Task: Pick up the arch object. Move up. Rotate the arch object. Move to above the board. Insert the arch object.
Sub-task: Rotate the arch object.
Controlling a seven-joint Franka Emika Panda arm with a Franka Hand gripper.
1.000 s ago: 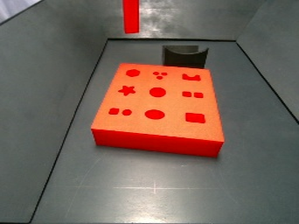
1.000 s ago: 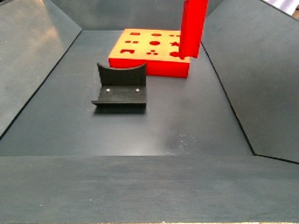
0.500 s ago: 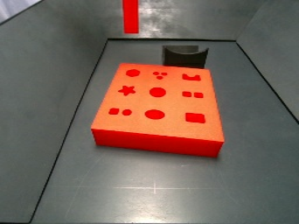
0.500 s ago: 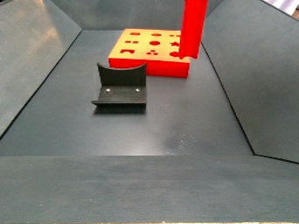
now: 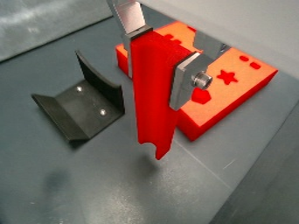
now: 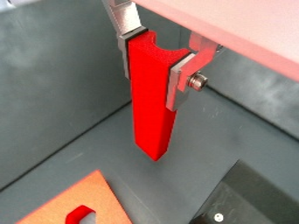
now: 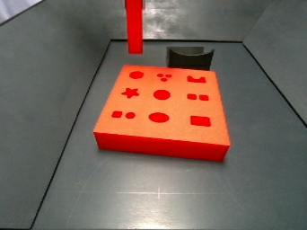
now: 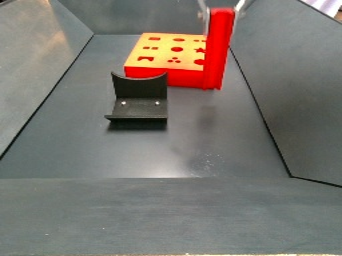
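The hand [image 5: 158,54] clamps the upright arch object [image 5: 153,96].

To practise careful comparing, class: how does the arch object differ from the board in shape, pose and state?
The arch object is a tall narrow upright bar; the board is a wide flat slab. The arch object is plain-sided; the board's top carries darker shaped holes. The arch object is clamped in the gripper and hangs off the floor in both wrist views; the board lies on the floor. Both are red.

Both side views are looking down from opposite ends, sharing the board [image 7: 162,103] and fixture [image 8: 138,100]. Both wrist views are peering closely past the gripper [image 5: 163,52].
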